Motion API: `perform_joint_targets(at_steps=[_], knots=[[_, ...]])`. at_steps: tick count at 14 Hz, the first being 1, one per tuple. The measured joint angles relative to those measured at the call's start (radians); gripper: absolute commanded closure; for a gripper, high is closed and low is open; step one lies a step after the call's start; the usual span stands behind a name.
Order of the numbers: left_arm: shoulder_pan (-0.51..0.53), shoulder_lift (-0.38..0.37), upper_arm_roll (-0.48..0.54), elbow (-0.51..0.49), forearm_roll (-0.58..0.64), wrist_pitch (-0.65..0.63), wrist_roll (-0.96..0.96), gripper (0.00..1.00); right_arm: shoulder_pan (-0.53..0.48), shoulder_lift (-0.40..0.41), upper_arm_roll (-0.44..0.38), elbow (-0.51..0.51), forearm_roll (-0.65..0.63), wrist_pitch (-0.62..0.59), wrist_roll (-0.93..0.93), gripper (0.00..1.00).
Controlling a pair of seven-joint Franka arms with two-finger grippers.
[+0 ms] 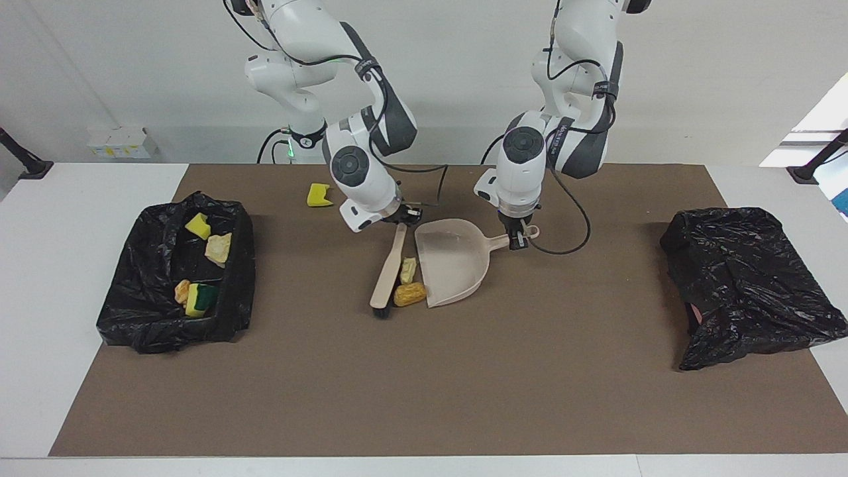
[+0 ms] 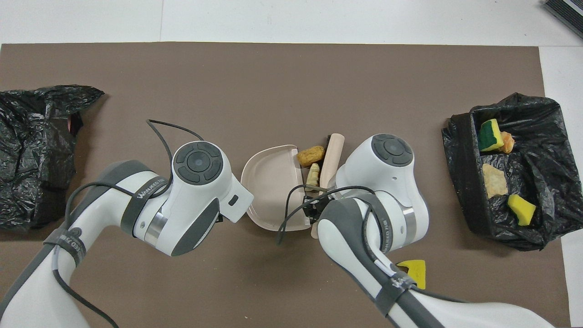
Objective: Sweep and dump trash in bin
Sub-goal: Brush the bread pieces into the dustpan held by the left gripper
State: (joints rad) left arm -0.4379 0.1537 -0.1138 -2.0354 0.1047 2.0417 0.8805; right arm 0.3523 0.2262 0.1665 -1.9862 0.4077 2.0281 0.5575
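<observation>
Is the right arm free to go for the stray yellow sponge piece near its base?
Probably not yet: the right claw is shut on the brush. The yellow sponge piece itself lies in the open, with nothing on it.

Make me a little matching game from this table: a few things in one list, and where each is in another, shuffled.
Things:
1. dustpan
2. brush
3. green-backed sponge
4. lone yellow chunk

Places:
A. in the open bin
B. handle in the right gripper
C. on the mat beside the right arm's base
D. handle in the left gripper

Pairs: 1-D, 2-B, 3-A, 4-C
</observation>
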Motion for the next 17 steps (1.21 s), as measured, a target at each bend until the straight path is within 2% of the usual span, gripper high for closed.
perform_joint_targets(at_steps=[4, 7, 12, 17], knots=[[-0.016, -0.024, 0.000, -0.036, 0.000, 0.006, -0.040, 1.00, 0.092, 0.010, 0.001, 0.016, 0.018, 0.051, 0.008, 1.00], [-0.014, -0.034, 0.005, -0.070, 0.000, 0.061, -0.037, 1.00, 0.115, -0.008, 0.001, 0.023, 0.004, -0.035, 0.005, 1.00], [0.026, -0.041, 0.009, -0.096, 0.000, 0.115, -0.007, 1.00, 0.080, -0.178, -0.013, -0.012, -0.067, -0.265, 0.005, 1.00], [0.069, -0.041, 0.011, -0.095, 0.000, 0.108, 0.165, 1.00, 0.073, -0.294, -0.014, -0.136, -0.185, -0.367, 0.123, 1.00]])
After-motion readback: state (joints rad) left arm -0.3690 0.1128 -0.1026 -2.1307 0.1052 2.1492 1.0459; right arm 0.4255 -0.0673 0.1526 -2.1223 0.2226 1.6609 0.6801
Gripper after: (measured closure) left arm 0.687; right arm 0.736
